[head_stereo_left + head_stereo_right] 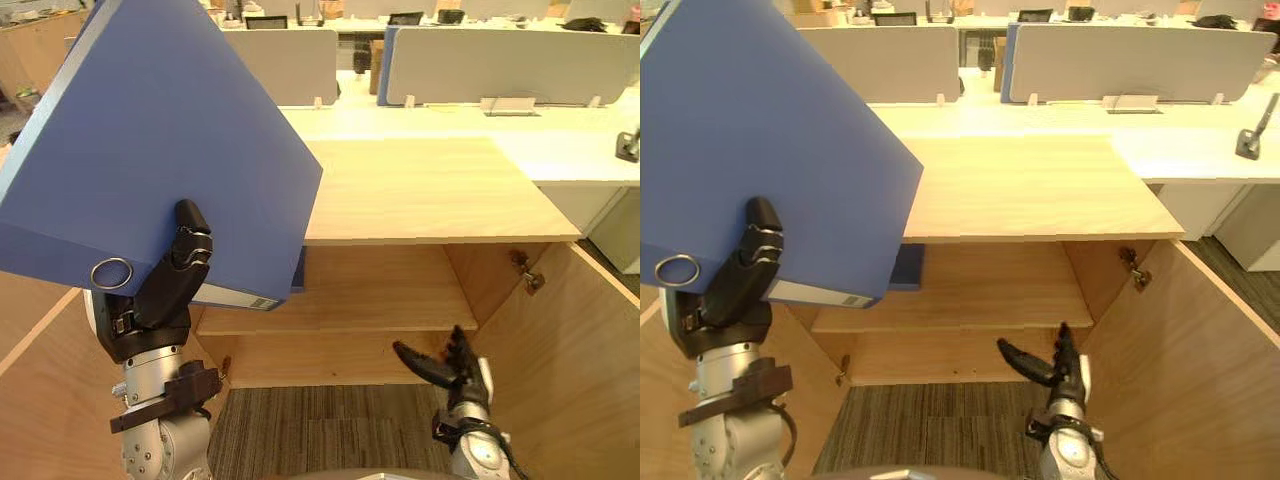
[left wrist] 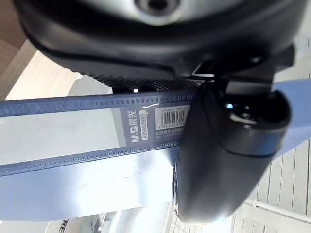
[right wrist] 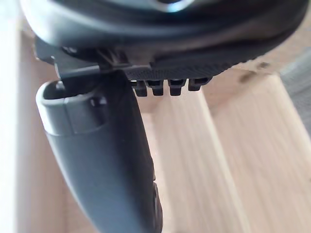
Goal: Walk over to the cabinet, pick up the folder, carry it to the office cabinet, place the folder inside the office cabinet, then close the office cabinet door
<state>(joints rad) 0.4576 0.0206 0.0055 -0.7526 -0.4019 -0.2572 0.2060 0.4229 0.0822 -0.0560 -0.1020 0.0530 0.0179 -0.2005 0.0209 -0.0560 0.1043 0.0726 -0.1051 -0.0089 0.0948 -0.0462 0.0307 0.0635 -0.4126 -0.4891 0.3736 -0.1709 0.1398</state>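
In the left eye view the left hand (image 1: 165,290) grips a blue folder (image 1: 170,130) by its spine end, the dark thumb pressed flat on the smooth matte cover. The folder is raised and tilted above the left side of the open office cabinet (image 1: 430,190). A round metal ring (image 1: 111,273) sits in the spine just beside the hand. The cabinet is pale wood grain, with a flat top, an inner shelf (image 1: 350,310), a metal hinge (image 1: 527,272) on its right wall and a right door (image 1: 570,350) swung open. The right hand (image 1: 445,365) hangs low before the shelf, fingers spread and relaxed, holding nothing, over ribbed grey carpet (image 1: 320,430). The right eye view adds a darker blue edge (image 1: 906,266) under the folder's lower corner; whether it belongs to the folder I cannot tell. Grey desk partitions (image 1: 1120,55) stand behind. The left wrist view brings out the spine's white label strip (image 2: 63,133), bordered by dotted blue bands, with the glossy thumb (image 2: 223,160) clamped across it. The right wrist view shows that hand's smooth thumb (image 3: 107,165) and short fingertips (image 3: 167,86) free over bare wooden boards.
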